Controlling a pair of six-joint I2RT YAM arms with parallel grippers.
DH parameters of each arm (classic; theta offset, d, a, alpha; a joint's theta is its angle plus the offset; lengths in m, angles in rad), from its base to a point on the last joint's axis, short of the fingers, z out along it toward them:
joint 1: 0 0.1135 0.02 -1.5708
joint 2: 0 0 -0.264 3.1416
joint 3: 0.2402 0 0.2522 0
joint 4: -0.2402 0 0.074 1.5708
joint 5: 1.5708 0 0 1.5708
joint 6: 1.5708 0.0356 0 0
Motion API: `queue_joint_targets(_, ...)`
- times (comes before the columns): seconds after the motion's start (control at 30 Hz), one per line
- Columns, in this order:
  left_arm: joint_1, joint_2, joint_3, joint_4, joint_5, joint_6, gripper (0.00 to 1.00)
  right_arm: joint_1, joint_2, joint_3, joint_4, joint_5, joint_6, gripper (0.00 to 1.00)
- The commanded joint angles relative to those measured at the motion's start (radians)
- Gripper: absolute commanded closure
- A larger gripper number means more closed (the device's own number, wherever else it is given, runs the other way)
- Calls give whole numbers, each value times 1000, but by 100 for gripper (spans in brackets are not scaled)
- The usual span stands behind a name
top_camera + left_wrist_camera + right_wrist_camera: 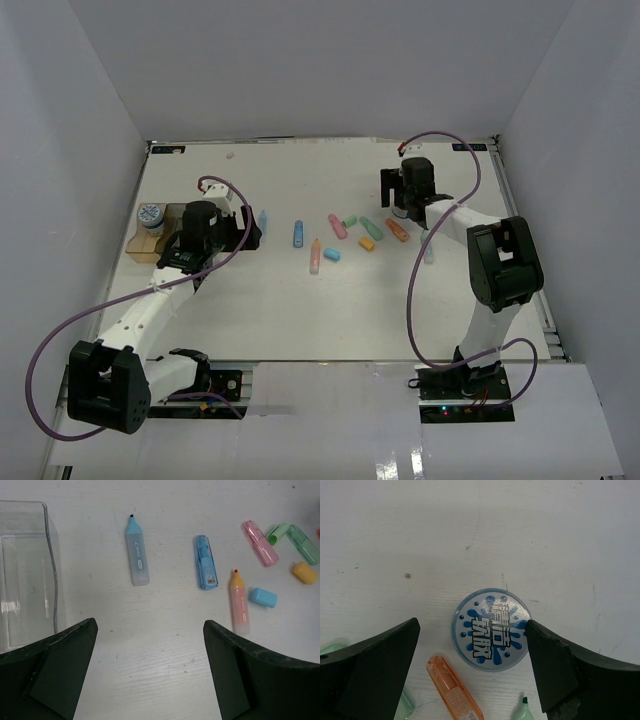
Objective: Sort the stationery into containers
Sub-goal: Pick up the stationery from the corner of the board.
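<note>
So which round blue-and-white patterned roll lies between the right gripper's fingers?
The roll on the table beside the orange piece; the other roll rests in the tan bin.

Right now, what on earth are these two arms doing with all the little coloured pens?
They are sorting stationery into bins. The right fingers stand open on either side of a blue-and-white roll on the table, not yet closed on it. The left fingers hang open and empty beside a clear bin, near a blue highlighter. Another roll already sits in the tan bin; the pastel pens lie loose mid-table.
</note>
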Motion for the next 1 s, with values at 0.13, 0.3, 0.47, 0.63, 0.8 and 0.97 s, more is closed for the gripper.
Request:
queue_joint_targets(0.13,-6,-25,-4,20,17,9,2,-7,-93,-64,89,16,-33,8)
queue_joint_targets(0.3,-6,-27,-4,20,19,9,2,-6,-130,-66,103,56,-44,9)
queue_joint_targets(0.47,-6,-25,-5,20,17,11,2,-15,-69,-24,71,42,-58,10)
queue_joint_targets(0.63,-6,-28,-7,20,19,12,2,-35,-26,-9,67,-4,2,10)
queue_joint_targets(0.8,-8,-28,-7,20,19,11,2,-43,20,16,63,-65,1,9)
queue_joint_targets(0.97,-8,-30,-8,20,17,11,2,-49,46,16,65,-88,-13,2)
